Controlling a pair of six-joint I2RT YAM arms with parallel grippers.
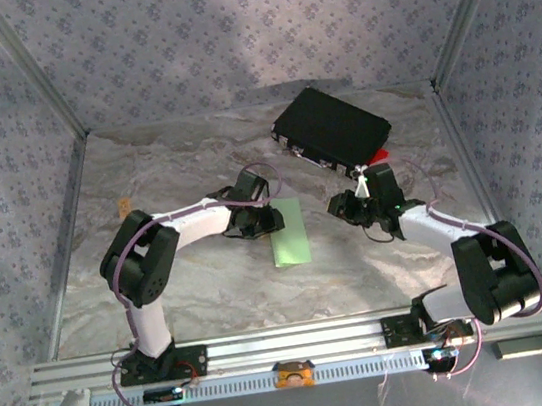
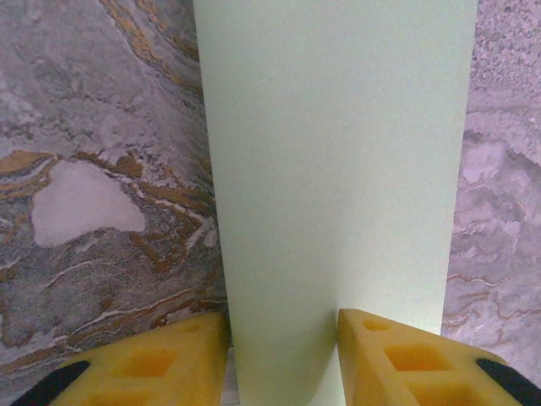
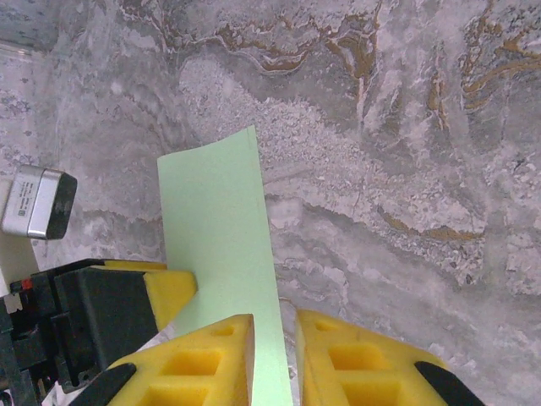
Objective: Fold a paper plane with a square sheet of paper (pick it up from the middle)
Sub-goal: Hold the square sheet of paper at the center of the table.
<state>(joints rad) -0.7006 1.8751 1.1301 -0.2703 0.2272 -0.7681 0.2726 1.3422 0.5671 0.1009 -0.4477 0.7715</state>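
No text, number, brand or sign is legible in any view. A small grey block, seen at the left edge of the right wrist view, carries a pale face with faint fine marks, too small and blurred to read.

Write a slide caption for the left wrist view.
Left gripper, yellow fingers apart, poised at one long side of the narrow pale green paper on the marbled table.
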